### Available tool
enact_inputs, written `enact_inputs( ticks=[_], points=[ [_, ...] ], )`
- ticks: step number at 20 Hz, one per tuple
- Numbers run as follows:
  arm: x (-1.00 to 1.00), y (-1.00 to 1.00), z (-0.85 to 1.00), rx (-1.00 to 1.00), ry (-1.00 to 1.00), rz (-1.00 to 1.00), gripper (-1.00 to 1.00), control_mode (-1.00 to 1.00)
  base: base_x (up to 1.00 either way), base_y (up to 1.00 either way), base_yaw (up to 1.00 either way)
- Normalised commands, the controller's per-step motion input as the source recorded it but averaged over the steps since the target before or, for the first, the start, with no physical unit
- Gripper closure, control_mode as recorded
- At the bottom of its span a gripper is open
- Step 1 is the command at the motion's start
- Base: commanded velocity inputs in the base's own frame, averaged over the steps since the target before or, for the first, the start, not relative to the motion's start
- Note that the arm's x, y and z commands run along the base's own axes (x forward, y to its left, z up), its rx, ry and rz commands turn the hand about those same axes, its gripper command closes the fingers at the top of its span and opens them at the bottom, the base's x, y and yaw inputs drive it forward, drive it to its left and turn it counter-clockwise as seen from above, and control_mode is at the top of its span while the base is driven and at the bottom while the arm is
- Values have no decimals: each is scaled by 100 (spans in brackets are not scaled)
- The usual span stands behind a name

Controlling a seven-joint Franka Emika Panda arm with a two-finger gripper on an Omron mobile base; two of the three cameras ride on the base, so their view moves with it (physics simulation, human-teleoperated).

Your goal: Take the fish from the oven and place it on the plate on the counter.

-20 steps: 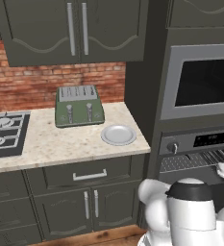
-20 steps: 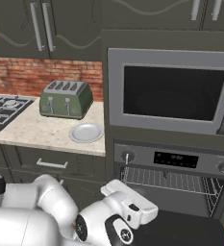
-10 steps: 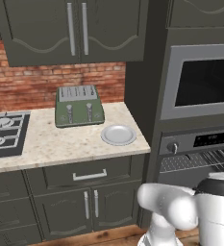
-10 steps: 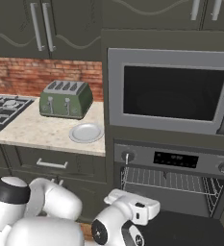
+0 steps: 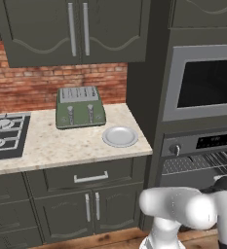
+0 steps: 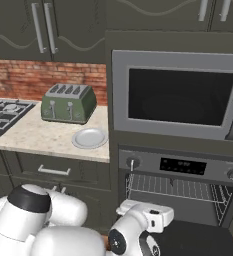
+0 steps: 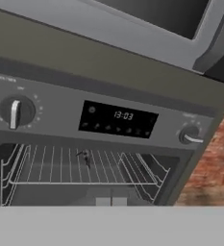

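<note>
While oven [image 7: 84,168] stands open, claw [image 7: 111,202] is kept shut, nothing held, aimed at wire rack [image 7: 80,166]. Fish not discernible inside. Plate [image 5: 120,136] seen on worktop [image 5: 61,146], left of oven.

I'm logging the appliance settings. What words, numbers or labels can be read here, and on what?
"13:03": on the oven's dark display panel, in the hand view.
Small marks under those digits and around the two knobs: too blurred to read.
Toaster, plate, cabinets: no text visible.
</note>
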Motion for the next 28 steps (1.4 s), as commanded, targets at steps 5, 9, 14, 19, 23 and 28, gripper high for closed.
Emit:
enact_inputs(
  ticks=[5,9,14,19,23,28],
  points=[
    [-25,-11,-6,-10,-42,15,100,-100,0,0,0],
    [24,0,0,-1,-13,21,-100,-100,0,0,0],
    [26,-10,-2,0,-4,32,-100,-100,0,0,0],
    [-8,-32,-26,0,-25,43,-100,-100,0,0,0],
    [-18,-34,-33,-2,-25,40,-100,-100,0,0,0],
    [-16,-40,-28,-1,-19,35,-100,-100,0,0,0]
  ],
)
